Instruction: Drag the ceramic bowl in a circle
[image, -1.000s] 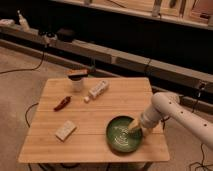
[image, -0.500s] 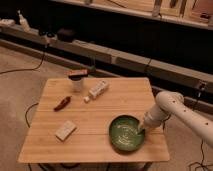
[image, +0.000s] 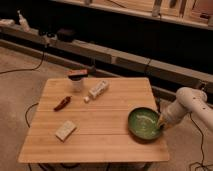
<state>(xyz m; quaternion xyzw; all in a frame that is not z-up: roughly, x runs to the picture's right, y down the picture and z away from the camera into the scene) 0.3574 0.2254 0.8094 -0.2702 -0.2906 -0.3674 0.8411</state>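
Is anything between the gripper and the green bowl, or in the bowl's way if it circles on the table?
Nothing visible. The gripper sits at the right rim of the bowl. The nearest thing, the long white item, lies to the back left. The edge of the table is close on the right.

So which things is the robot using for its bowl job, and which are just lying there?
For the job: ceramic bowl; end effector at its right rim.
Just lying about: lidded white cup, long white item, red thing, pale block.
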